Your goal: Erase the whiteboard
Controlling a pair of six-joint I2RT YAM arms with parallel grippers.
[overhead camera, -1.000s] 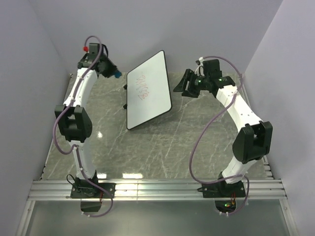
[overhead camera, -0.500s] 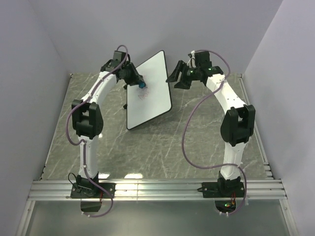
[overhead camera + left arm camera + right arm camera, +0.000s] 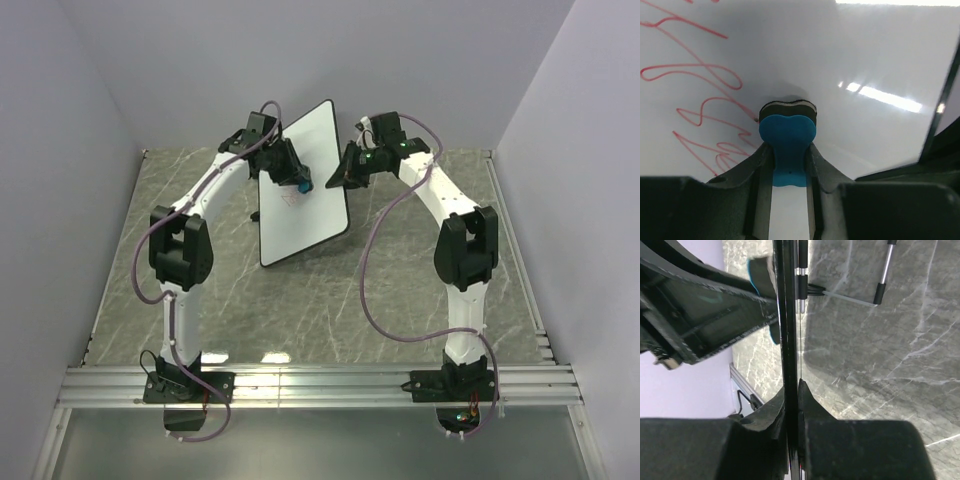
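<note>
Progress looks slight: left gripper (image 3: 788, 161) pinches the blue eraser (image 3: 787, 131) against the whiteboard (image 3: 312, 218), red scribbles (image 3: 700, 100) fill the frame's left, right gripper (image 3: 792, 386) clamps the board's rim.

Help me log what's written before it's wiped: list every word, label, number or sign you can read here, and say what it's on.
whiteboard: the red marker scrawl is only loops and zigzags; no letter, word or number can be read from it.
blue eraser: no print shows on it.
Everything else: no readable label, brand or number in any view; the top view is too small to tell.
</note>
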